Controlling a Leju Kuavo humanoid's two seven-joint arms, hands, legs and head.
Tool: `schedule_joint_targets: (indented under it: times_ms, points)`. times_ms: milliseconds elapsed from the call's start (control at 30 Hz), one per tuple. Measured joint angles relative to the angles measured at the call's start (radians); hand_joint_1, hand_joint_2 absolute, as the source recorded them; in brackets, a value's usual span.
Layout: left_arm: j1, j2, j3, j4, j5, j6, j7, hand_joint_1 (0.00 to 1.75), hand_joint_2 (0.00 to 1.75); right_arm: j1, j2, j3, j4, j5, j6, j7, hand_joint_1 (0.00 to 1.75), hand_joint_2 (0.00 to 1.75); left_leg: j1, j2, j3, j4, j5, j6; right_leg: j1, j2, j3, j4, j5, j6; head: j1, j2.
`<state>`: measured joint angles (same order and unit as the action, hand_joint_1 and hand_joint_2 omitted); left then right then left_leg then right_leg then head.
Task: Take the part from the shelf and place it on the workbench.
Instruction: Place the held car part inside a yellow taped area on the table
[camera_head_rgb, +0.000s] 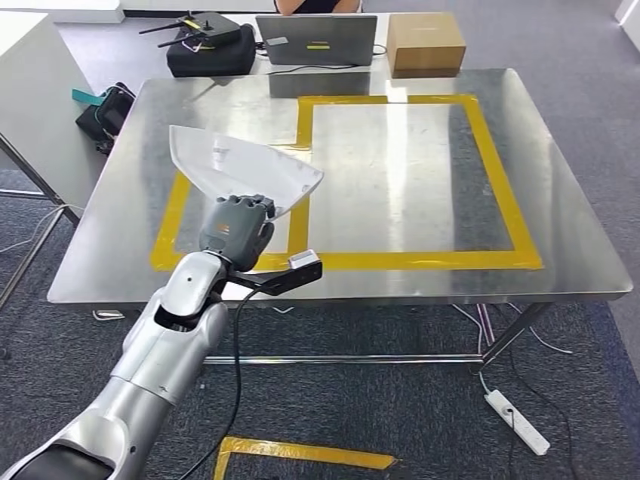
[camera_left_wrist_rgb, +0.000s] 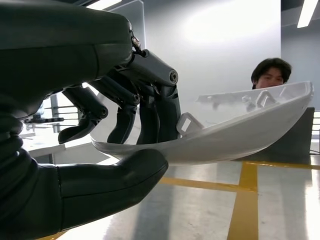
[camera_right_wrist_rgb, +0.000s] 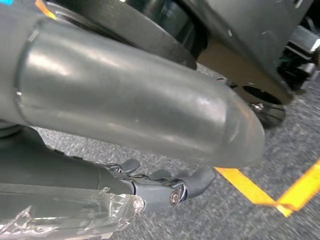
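White part (camera_head_rgb: 241, 168) in left hand (camera_head_rgb: 235, 228), seemingly above workbench (camera_head_rgb: 423, 270).

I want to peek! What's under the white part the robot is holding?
Under the white part: shiny workbench and yellow tape. The left hand holds one edge. The part covers some of the table.

White part (camera_head_rgb: 238, 165); grey left hand (camera_head_rgb: 235, 228); steel workbench (camera_head_rgb: 573, 230), yellow tape (camera_head_rgb: 423, 260).

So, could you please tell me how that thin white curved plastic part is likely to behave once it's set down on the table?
The thin white curved plastic part probably stays stiff: it juts out unsupported from the left hand without sagging. It looks light, being a thin shell. Its bowed underside may rock or slide on the smooth steel table.
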<state>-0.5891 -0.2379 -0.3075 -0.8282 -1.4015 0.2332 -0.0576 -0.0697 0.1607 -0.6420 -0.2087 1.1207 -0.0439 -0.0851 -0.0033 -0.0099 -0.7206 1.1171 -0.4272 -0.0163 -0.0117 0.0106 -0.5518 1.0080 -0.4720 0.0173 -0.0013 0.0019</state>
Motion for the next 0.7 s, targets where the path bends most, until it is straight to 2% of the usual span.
schedule_joint_targets:
  times_ms: [33,67,100,200,233,300,367,400,433,467,533,567,600,700]
  points:
    - [-0.002,0.000,0.003,0.004,0.000,0.001,0.001,1.75,1.75,0.000,0.000,-0.001,0.000,0.000,0.000,0.000,0.00,0.00,-0.001,0.003,0.018,-0.063,0.043,0.003,0.001,0.000,0.010,0.001,-0.010,0.005,-0.001,0.000]
    - [-0.004,0.000,0.006,0.007,0.000,0.002,0.001,1.75,1.75,-0.001,0.000,-0.002,0.000,0.001,0.000,0.000,0.00,0.00,-0.002,0.005,0.031,-0.107,0.072,0.007,0.003,0.001,0.016,-0.002,-0.018,0.010,-0.001,0.000]
    - [-0.005,0.000,0.009,0.010,0.000,0.003,0.003,1.75,1.75,-0.002,0.000,-0.002,0.000,0.001,0.000,0.000,0.00,0.00,-0.002,0.007,0.037,-0.131,0.085,0.012,0.005,0.001,0.020,-0.002,-0.023,0.017,-0.002,0.000]
    - [-0.008,-0.002,0.019,0.016,-0.001,0.006,0.010,1.75,1.75,-0.002,0.000,-0.004,0.000,0.003,0.000,-0.001,0.00,0.00,0.000,0.003,0.050,-0.140,0.078,0.028,0.005,-0.002,0.020,0.012,-0.027,0.032,-0.001,0.000]
    - [-0.010,-0.002,0.021,0.018,-0.002,0.007,0.012,1.75,1.75,-0.003,0.000,-0.006,0.000,0.004,0.000,-0.001,0.00,0.00,0.000,0.002,0.057,-0.140,0.074,0.034,0.005,-0.004,0.001,0.045,-0.030,0.034,0.001,0.000]
    - [-0.012,-0.002,0.024,0.024,-0.003,0.010,0.014,1.75,1.75,-0.004,0.000,-0.009,0.000,0.004,0.000,-0.002,0.00,0.00,-0.002,0.000,0.070,-0.140,0.063,0.042,0.006,-0.005,-0.072,0.162,-0.055,0.034,0.003,0.000]
    - [-0.007,-0.002,0.027,0.032,-0.003,0.011,0.014,1.75,1.75,-0.001,0.000,-0.011,0.000,0.005,0.000,-0.002,0.00,0.00,-0.004,-0.003,0.087,-0.140,0.046,0.047,0.008,-0.004,-0.153,0.266,-0.107,0.032,0.007,0.000]
    - [-0.004,-0.002,0.029,0.036,-0.003,0.011,0.015,1.75,1.75,0.002,0.000,-0.011,0.000,0.005,0.000,-0.002,0.00,0.00,-0.006,-0.004,0.098,-0.139,0.036,0.048,0.009,-0.004,-0.177,0.279,-0.126,0.032,0.008,0.000]
    - [-0.003,-0.003,0.032,0.040,-0.003,0.011,0.015,1.75,1.75,0.003,0.000,-0.012,0.000,0.006,0.000,-0.002,0.00,0.00,-0.007,-0.006,0.112,-0.139,0.026,0.048,0.010,-0.005,-0.186,0.260,-0.125,0.032,0.008,0.000]
    - [-0.003,-0.004,0.036,0.043,-0.003,0.012,0.016,1.75,1.75,0.004,0.000,-0.013,0.000,0.006,0.000,-0.002,0.00,0.00,-0.008,-0.007,0.127,-0.139,0.015,0.047,0.010,-0.005,-0.179,0.211,-0.098,0.032,0.008,0.000]
    - [-0.005,-0.007,0.043,0.047,-0.003,0.016,0.018,1.75,1.75,0.005,0.001,-0.016,0.000,0.007,0.001,-0.002,0.00,0.00,-0.010,-0.009,0.154,-0.137,-0.008,0.043,0.010,-0.006,-0.146,0.079,0.016,0.029,0.008,0.000]
    - [-0.008,-0.008,0.045,0.049,-0.004,0.019,0.020,1.75,1.75,0.004,0.001,-0.017,0.001,0.007,0.001,-0.002,0.00,0.00,-0.011,-0.010,0.163,-0.136,-0.018,0.039,0.011,-0.007,-0.130,0.032,0.061,0.025,0.008,0.000]
    - [-0.010,-0.009,0.046,0.051,-0.006,0.022,0.022,1.75,1.75,0.003,0.001,-0.018,0.001,0.008,0.001,-0.002,0.00,0.00,-0.012,-0.011,0.169,-0.135,-0.024,0.035,0.013,-0.007,-0.120,0.006,0.093,0.019,0.007,0.000]
    - [-0.014,-0.009,0.047,0.053,-0.019,0.036,0.033,1.75,1.75,0.001,0.002,-0.020,0.001,0.011,0.001,-0.004,0.00,0.00,-0.012,-0.010,0.170,-0.121,-0.027,0.021,0.014,-0.005,-0.106,-0.002,0.102,0.001,0.004,0.000]
